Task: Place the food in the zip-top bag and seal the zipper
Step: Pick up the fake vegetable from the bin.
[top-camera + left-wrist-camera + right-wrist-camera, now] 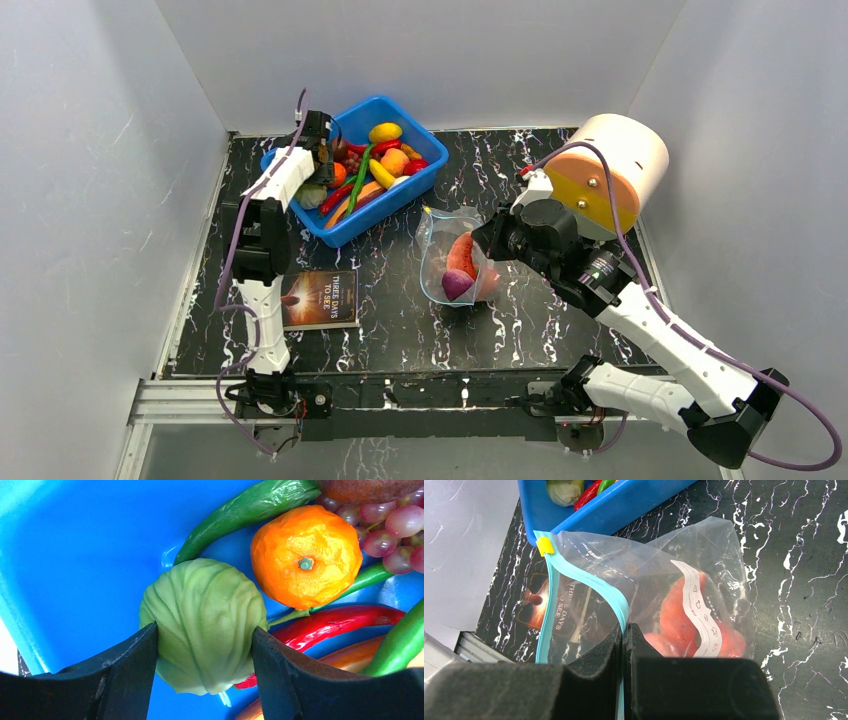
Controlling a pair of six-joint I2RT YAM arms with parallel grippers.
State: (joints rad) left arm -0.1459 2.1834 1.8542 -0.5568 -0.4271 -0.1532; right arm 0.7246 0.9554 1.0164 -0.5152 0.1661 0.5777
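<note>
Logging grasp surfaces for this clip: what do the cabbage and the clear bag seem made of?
The cabbage looks like matt moulded plastic or rubber: uniform pale green, ribbed veins, no shine. The zip-top bag looks like thin glossy plastic film: it crinkles, and the book shows through.

Left wrist view: left gripper (204,632) jaws cover both cabbage (202,595) flanks; grapes (395,527) run off the right edge. Right wrist view: right gripper (623,630) jaws hide the lower zip-top bag (649,565); its label (701,615) print is illegible.
</note>
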